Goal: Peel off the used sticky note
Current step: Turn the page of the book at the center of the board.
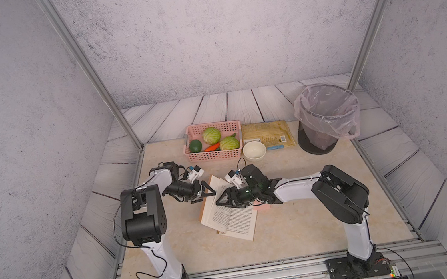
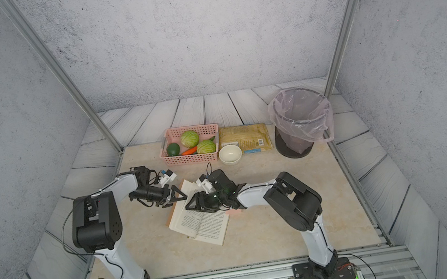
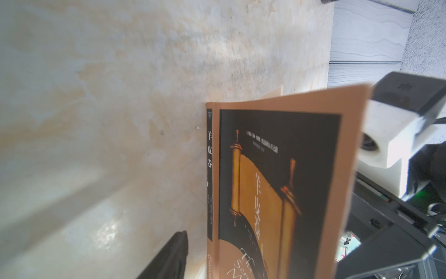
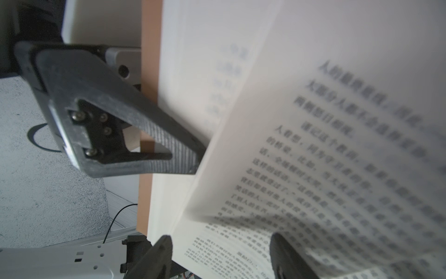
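The left gripper (image 1: 206,196) reaches in from the left to the raised left half of the book (image 1: 237,222). Its jaws stand apart. In the left wrist view one finger (image 3: 169,256) shows clear of the spine, with bare table (image 3: 96,120) between them, and the cover (image 3: 277,181) stands nearly upright beside it. In the right wrist view a left finger (image 4: 120,120) lies against the inner side of that cover, its tip at the edge of a curling page.

The book lies open at mid-table in both top views, text pages up, with its right half flat.

The right gripper (image 1: 224,203) hovers low over the open pages, pointing left toward the left gripper, with tips near but not touching. Its fingers (image 4: 154,258) are spread wide with a loose, bowed page between them. No grip on the page shows.

The note (image 1: 264,206) is a small pink patch on the table just beside the book's right edge. It is mostly hidden under the right arm's wrist, and neither gripper touches it.

Along the back, left to right:
- A pink basket (image 1: 213,156) holds two cabbages (image 1: 211,135), a dark green fruit (image 1: 195,146) and a carrot (image 1: 212,147).
- A white bowl (image 1: 254,151) sits just beside the basket's corner.
- A yellow packet (image 1: 272,136) lies flat.
- A lined bin (image 1: 324,119) stands at the far right.
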`<state>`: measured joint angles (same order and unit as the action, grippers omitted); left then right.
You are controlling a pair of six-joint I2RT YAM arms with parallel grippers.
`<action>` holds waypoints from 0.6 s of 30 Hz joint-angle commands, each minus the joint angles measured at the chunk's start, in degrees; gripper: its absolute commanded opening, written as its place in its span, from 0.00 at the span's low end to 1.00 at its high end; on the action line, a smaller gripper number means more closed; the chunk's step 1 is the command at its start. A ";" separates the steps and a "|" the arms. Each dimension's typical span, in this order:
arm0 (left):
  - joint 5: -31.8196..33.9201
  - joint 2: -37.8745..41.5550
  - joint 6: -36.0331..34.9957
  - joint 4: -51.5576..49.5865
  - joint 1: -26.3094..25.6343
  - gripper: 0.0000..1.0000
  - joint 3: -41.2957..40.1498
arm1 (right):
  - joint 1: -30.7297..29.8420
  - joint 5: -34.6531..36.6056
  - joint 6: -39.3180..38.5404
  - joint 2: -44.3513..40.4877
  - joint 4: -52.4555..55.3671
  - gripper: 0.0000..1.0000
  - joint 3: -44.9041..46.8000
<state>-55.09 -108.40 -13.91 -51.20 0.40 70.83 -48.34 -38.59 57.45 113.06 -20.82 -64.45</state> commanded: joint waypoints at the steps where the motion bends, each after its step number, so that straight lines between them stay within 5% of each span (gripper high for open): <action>1: -1.42 2.15 -1.36 -1.75 1.27 0.65 -0.47 | -0.52 0.18 0.20 1.42 -0.19 0.69 -0.15; 18: -0.80 1.30 -1.57 -1.40 0.75 0.65 -0.87 | -0.62 0.09 0.56 1.43 -0.37 0.69 -1.09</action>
<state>-55.86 -107.50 -14.17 -51.66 1.43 70.74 -48.38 -38.59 57.67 113.06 -20.88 -64.45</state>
